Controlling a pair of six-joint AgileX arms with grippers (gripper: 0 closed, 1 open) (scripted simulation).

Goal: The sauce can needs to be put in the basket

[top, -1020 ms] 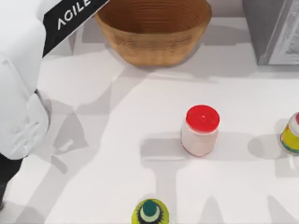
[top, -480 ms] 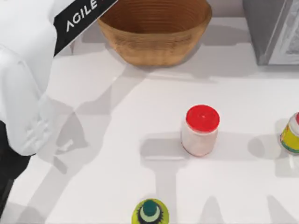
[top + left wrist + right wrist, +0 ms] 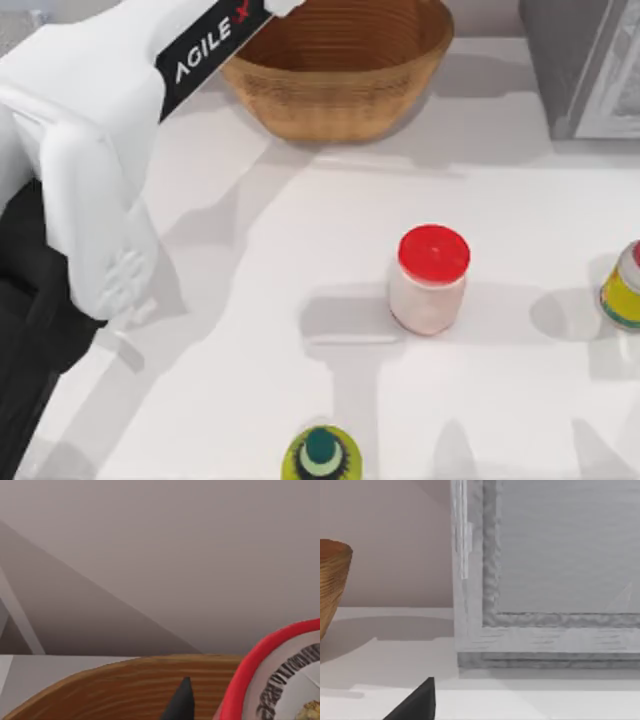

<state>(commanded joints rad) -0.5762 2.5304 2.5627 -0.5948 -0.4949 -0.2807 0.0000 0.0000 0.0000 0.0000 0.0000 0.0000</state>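
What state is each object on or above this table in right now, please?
sauce can: gripped in left tool, at the basket rim, not yet inside.
basket: upright on the table.
white jar: upright, red lid on.
green-capped bottle: upright, capped.
right tool: parked near the grey cabinet.

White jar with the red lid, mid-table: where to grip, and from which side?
Probably the white jar by its body just under the red lid, coming in level from the top view's left. It stands upright and round, the lid overhangs slightly, and the yellow-labelled bottle stands off to its right.
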